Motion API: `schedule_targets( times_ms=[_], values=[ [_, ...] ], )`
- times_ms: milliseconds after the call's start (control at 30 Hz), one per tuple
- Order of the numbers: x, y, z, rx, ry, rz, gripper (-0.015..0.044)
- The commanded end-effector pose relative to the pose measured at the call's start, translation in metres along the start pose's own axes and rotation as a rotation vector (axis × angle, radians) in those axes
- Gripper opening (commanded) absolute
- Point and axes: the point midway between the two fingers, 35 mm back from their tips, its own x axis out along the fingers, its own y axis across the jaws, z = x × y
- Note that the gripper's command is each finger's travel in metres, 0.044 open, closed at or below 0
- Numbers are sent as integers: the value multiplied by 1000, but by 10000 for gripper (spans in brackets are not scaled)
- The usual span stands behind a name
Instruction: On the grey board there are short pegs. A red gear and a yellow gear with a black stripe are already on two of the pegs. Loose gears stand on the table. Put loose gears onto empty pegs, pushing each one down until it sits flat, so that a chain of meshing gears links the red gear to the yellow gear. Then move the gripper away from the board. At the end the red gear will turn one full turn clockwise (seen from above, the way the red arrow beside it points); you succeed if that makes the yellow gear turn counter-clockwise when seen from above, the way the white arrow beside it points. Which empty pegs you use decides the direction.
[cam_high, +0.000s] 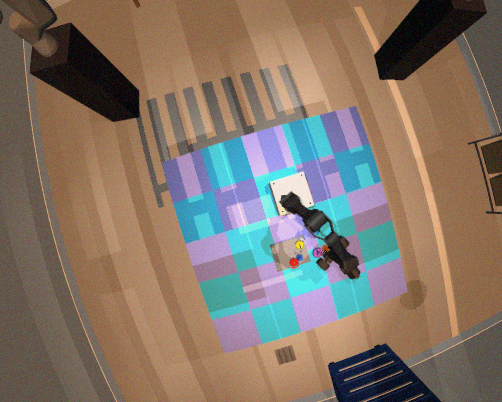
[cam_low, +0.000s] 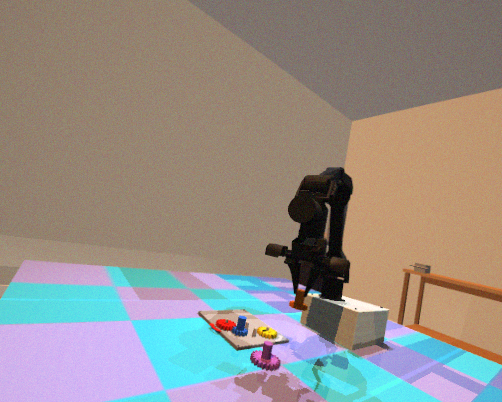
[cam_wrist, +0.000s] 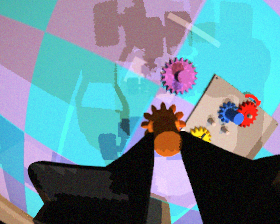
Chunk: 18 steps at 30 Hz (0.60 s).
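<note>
The gripper (cam_high: 326, 248) (cam_low: 300, 291) (cam_wrist: 166, 137) points down (fingers closed in), raised above the table.

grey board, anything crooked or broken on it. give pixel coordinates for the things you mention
Nothing stands out: on the grey board (cam_high: 279, 252) (cam_low: 240, 345) (cam_wrist: 205, 100), the red gear (cam_high: 294, 263) (cam_low: 225, 324) (cam_wrist: 247, 116), blue gear (cam_high: 299, 257) (cam_low: 240, 331) (cam_wrist: 229, 112) and yellow gear (cam_high: 299, 242) (cam_low: 267, 332) (cam_wrist: 201, 135) show no visible tilt or damage.
</note>
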Motion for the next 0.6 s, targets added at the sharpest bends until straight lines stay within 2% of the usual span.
schedule_targets(
  times_ms=[0,567],
  values=[
    [6,-10,-2,-3,0,-4,0],
    [29,-50,-15,-3,1,-8,0]
  ],
)
